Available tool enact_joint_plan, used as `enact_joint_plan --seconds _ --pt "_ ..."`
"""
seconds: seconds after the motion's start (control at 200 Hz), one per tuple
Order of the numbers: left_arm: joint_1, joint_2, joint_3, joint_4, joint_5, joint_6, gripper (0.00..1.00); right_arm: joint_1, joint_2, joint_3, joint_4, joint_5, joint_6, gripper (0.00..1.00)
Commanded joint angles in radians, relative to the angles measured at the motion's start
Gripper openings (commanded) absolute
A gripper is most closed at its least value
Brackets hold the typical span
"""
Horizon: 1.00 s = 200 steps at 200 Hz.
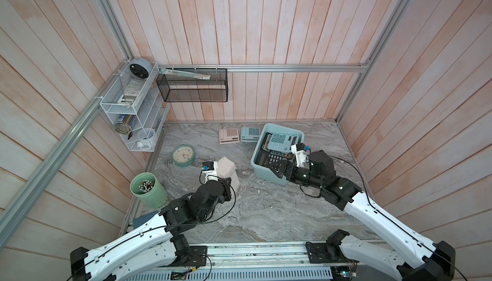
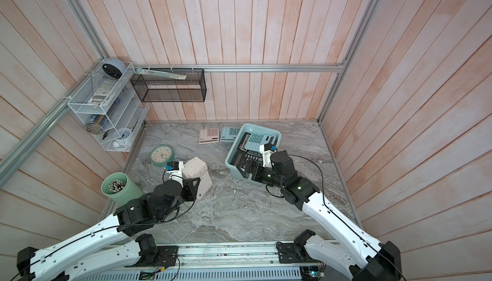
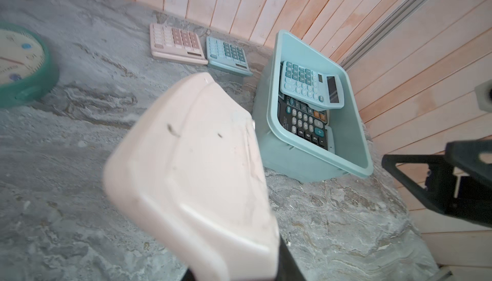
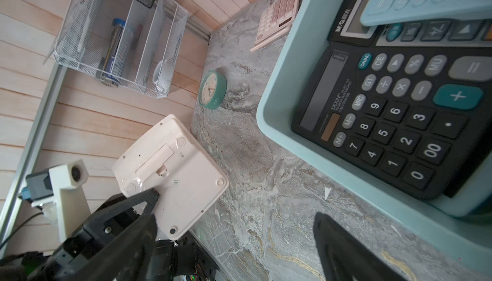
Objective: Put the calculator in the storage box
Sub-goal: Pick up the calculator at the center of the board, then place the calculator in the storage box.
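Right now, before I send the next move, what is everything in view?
plastic storage box: one, pale teal, table's right rear.
calculators inside it: three, one light blue over two black.
calculators lying by the back wall: two, pink and teal.
pale pink calculator: one, held tilted, table centre.
round clock: one, green, table left.
round pen cup: one, green, near left.
mesh basket: one, black, back wall.
wire rack: one, white, left wall.
left fingers: shut on the pale pink calculator.
right fingers: open, at the box's near rim.

Pink calculator [image 1: 226, 171] aloft, near storage box [image 1: 258, 146]
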<state>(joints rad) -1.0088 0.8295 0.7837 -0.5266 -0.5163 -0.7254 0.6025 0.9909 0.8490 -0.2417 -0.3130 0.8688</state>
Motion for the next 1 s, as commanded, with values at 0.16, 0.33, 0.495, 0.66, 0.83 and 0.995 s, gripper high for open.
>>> enact_joint_plan --seconds 0.16,0.33,0.495,0.66,0.83,0.995 --pt "-0.15 0.14 0.181 -0.064 -0.381 0.321 0.0 -0.107 0.016 0.163 -0.136 -0.099 0.052 0.98" --pt "-0.209 0.234 0.202 0.01 -0.554 0.48 0.0 -0.123 0.077 0.302 -0.252 -0.12 0.042 0.98" --pt "-0.25 0.292 0.172 0.148 -0.688 0.65 0.0 -0.129 0.132 0.393 -0.315 -0.151 0.034 0.98" --pt "-0.284 0.344 0.137 0.269 -0.782 0.793 0.0 -0.115 0.186 0.5 -0.382 -0.176 -0.024 0.98" --pt "-0.301 0.394 0.103 0.406 -0.845 0.949 0.0 -0.083 0.245 0.62 -0.457 -0.157 -0.09 0.98" --pt "-0.303 0.435 0.106 0.471 -0.878 1.036 0.0 -0.037 0.317 0.735 -0.513 -0.136 -0.149 0.97"
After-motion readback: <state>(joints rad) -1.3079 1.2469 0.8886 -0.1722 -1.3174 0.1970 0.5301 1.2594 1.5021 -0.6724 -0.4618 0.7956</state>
